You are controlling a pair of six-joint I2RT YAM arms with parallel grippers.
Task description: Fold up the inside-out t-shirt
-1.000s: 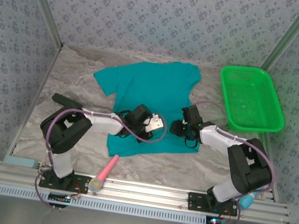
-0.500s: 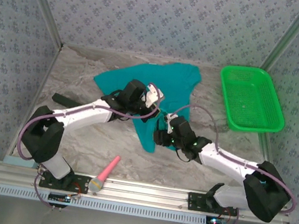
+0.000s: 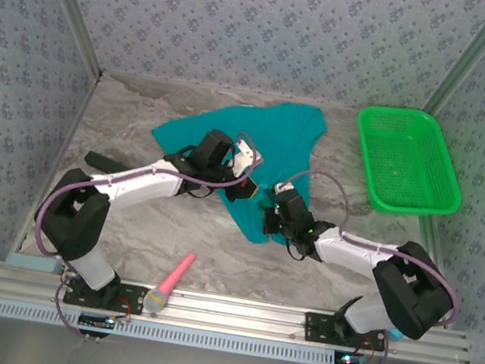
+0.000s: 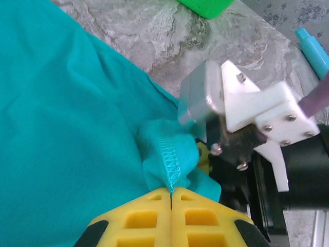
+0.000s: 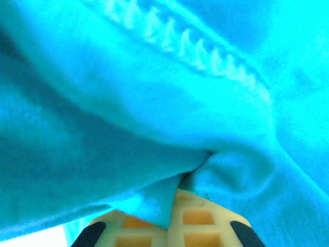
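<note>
We see both arms reaching inward over the table (image 3: 139,221). The left gripper (image 3: 245,168) is clamped on the stitched hem of the teal t-shirt (image 3: 274,130) lying mid-table. The right gripper (image 3: 273,210) pinches a fold just beside it.

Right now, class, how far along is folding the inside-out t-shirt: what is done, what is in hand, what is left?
Done: no neat fold shows; the t-shirt lies rumpled. In hand: the left gripper is shut on its stitched hem, and the right gripper is shut on a bunch of cloth close by. Left: spreading it flat and making every fold.
</note>
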